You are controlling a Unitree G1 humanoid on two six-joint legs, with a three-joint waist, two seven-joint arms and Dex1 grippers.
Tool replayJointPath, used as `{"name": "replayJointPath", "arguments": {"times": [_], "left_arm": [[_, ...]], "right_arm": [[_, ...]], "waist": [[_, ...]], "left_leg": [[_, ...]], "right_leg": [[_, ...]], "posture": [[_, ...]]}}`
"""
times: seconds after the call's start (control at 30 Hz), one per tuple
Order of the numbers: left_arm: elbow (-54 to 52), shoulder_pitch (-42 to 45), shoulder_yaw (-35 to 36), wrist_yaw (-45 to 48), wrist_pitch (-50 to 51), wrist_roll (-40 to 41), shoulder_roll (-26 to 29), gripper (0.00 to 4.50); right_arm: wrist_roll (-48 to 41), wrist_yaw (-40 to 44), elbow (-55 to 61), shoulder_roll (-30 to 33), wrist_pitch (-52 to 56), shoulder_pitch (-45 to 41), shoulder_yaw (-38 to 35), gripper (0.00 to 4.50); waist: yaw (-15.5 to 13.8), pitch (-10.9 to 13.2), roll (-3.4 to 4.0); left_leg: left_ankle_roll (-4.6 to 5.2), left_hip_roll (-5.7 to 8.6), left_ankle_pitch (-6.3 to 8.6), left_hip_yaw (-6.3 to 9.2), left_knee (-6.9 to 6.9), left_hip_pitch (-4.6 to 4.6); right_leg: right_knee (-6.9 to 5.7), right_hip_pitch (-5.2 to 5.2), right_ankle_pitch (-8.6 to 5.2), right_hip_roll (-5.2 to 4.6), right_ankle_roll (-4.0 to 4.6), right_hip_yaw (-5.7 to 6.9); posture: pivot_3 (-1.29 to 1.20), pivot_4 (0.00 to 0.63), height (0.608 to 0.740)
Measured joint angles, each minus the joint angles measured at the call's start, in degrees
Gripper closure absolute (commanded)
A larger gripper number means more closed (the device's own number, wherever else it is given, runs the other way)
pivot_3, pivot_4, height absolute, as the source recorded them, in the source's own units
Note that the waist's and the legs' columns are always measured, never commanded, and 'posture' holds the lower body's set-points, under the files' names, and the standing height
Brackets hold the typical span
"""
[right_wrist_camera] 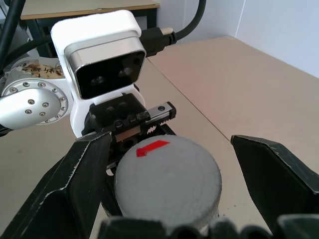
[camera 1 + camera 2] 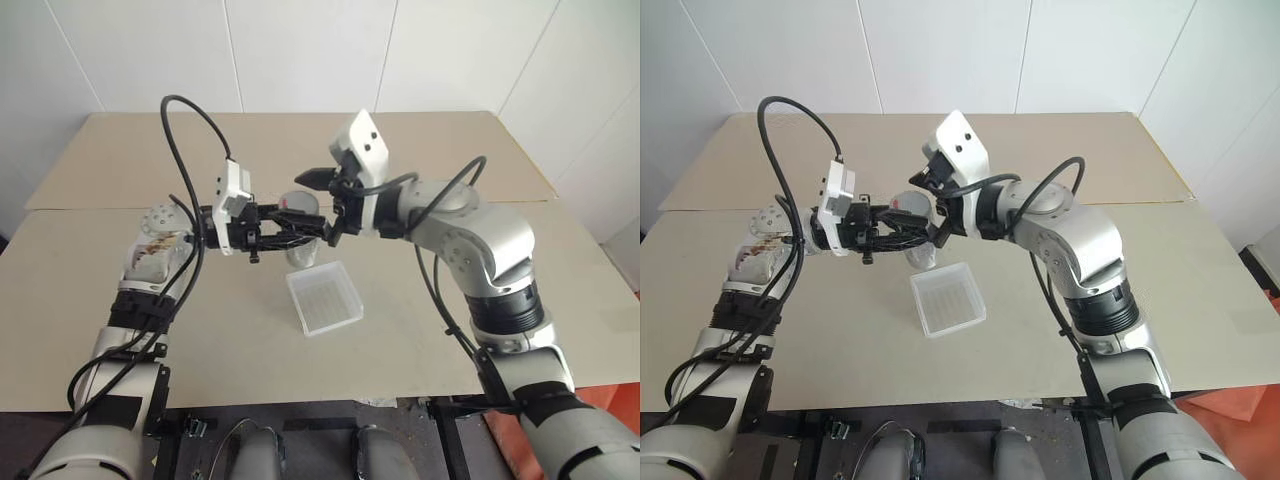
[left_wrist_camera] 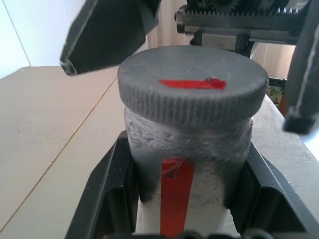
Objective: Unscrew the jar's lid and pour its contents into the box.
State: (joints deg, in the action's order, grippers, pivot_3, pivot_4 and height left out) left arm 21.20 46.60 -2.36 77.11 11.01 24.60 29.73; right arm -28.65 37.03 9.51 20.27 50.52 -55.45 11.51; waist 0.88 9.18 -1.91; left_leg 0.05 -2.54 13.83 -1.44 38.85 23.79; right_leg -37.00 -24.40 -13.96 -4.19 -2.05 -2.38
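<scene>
Black fingers of the left gripper (image 3: 187, 199) clamp the body of the small silvery-white cylindrical jar (image 3: 187, 149) with a red label stripe, holding it up above the beige table (image 2: 120, 300). Its round grey ribbed screw lid (image 3: 192, 92), marked with a red strip, is still on. On either side of that lid the right gripper (image 1: 167, 184) stands wide open, its fingers clear of the rim. Below and just beside the jar, the shallow square clear-plastic box (image 2: 324, 297) with ribbed floor rests on the table.
</scene>
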Motion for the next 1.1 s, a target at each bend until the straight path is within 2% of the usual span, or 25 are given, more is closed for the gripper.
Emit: {"name": "replayJointPath", "arguments": {"times": [0.23,0.33,0.43,0.47,0.63,0.7,0.77,0.83,0.93,1.0,1.1], "left_arm": [[0.0,0.0,0.2,0.1,0.1,0.0,0.0,2.55],[0.0,0.0,0.2,0.1,0.1,0.0,0.0,2.55],[-0.1,0.0,0.4,0.1,0.2,0.1,0.0,2.55],[-0.2,0.0,0.5,0.1,0.3,0.1,0.0,2.55],[-0.6,0.0,1.1,0.6,1.0,0.5,0.1,2.55],[-1.1,0.0,1.2,2.9,2.3,1.7,0.6,2.55],[-2.5,0.0,1.0,7.2,3.6,3.2,1.4,2.55],[-4.5,0.5,0.0,12.2,5.6,5.2,2.2,2.55],[-7.7,2.3,-3.3,15.0,8.7,8.6,3.6,2.55],[-10.2,3.1,-5.8,15.0,10.0,11.6,5.6,2.55],[-10.8,3.2,-7.8,14.4,10.3,13.2,8.1,2.55]], "right_arm": [[1.3,0.9,-0.6,-0.6,-1.0,0.0,0.0,0.0],[1.6,1.2,-1.1,-1.0,-1.7,0.0,-0.1,0.59],[1.9,1.5,-1.2,-1.5,-2.3,0.0,-0.2,1.57],[2.0,1.6,-1.2,-1.6,-2.5,0.0,-0.2,1.76],[1.9,4.0,-2.4,-1.8,-5.0,0.1,-0.4,1.76],[1.3,8.8,-4.5,-1.4,-8.2,0.1,-0.6,1.76],[-0.1,17.6,-7.5,-0.5,-13.6,0.0,-0.8,1.76],[-2.1,29.6,-12.6,-0.1,-20.4,-0.8,-1.0,1.76],[-5.0,44.6,-21.2,0.8,-27.6,-5.0,-0.2,1.76],[-8.4,50.4,-26.2,2.4,-31.7,-8.7,3.4,1.76],[-11.5,52.0,-31.3,3.3,-36.9,-11.4,8.4,1.76]], "waist": [[0.0,0.0,0.0],[0.0,0.0,0.0],[0.1,0.0,0.0],[0.0,0.0,0.0],[0.0,0.0,0.0],[0.1,0.0,0.0],[0.1,0.0,0.02],[0.1,0.1,0.04],[0.2,0.3,0.14],[0.2,0.4,0.23],[0.8,0.4,0.24]], "left_leg": [[0.0,0.0,0.0,0.0,0.0,0.0],[0.0,0.0,0.0,0.01,0.0,0.0],[0.0,0.0,0.0,0.01,0.0,0.0],[0.0,0.0,0.0,0.01,0.0,0.0],[0.0,0.0,0.0,0.01,0.0,0.0],[0.0,0.0,0.0,0.0,0.01,0.0],[0.0,0.0,0.0,0.0,0.0,0.0],[0.0,-0.01,0.0,0.0,0.01,-0.01],[0.0,-0.02,0.0,0.01,0.08,-0.03],[0.0,-0.05,0.0,0.02,0.05,-0.1],[0.0,-0.11,0.0,0.02,0.02,-0.15]], "right_leg": [[-0.03,0.0,0.0,0.0,0.0,0.0],[-0.03,0.0,0.0,0.0,0.0,0.0],[-0.05,0.0,0.0,0.01,0.0,0.0],[-0.05,0.0,0.0,0.0,0.0,0.0],[-0.05,0.0,0.0,0.0,0.0,0.0],[-0.03,0.0,0.0,0.01,0.0,0.0],[-0.01,0.02,0.0,0.02,-0.01,0.01],[0.03,0.03,0.0,0.04,-0.01,0.01],[-0.02,0.05,0.01,0.04,-0.02,0.01],[-0.06,0.07,0.01,0.05,-0.01,0.0],[-0.08,0.05,0.01,0.12,-0.01,-0.02]], "posture": [[0.0,0.15,0.74],[0.0,0.15,0.74],[0.0,0.15,0.74],[0.0,0.15,0.74],[0.0,0.15,0.74],[0.0,0.15,0.74],[0.0,0.15,0.74],[0.0,0.15,0.74],[0.0,0.15,0.74],[0.0,0.15,0.74],[0.0,0.15,0.74]]}}
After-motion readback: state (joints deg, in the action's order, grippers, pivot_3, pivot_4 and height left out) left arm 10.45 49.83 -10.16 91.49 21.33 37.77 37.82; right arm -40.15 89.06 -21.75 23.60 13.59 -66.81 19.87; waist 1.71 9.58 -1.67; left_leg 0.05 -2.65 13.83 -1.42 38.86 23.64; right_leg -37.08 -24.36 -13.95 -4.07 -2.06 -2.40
